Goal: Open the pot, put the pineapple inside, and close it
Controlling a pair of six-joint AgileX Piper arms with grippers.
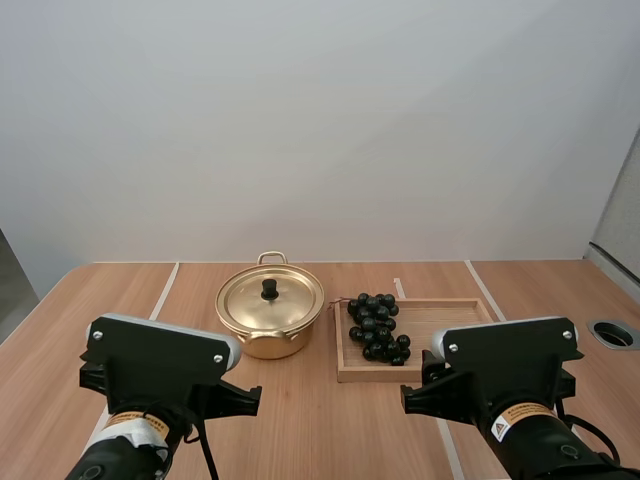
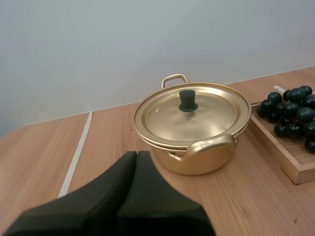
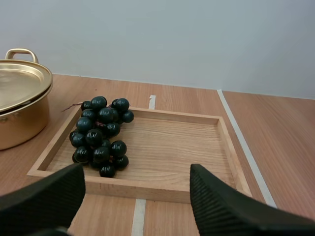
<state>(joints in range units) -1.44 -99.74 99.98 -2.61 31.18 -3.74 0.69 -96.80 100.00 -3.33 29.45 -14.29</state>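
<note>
Tabletop (image 1: 120,300): wood.
Pot (image 1: 270,345): gold, centre, toward the far edge; lid (image 1: 285,290) seated, unopened.
Tray (image 1: 380,375): just beside the pot, toward the right edge.
Grapes (image 1: 375,325): in the tray, pot side; the fruit on hand, though the task names pineapple.
Left end effector (image 2: 137,160): fingers together, empty.
Right end effector (image 3: 137,172): fingers apart, empty.
All steps remain; nothing appears to obstruct.

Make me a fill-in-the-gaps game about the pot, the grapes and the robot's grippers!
1. The pot has its lid ___.
2. The grapes lie in the tray, on the side nearest the ___.
3. The left gripper is ___.
4. The right gripper is ___.
Missing words: on; pot; shut; open.
</note>
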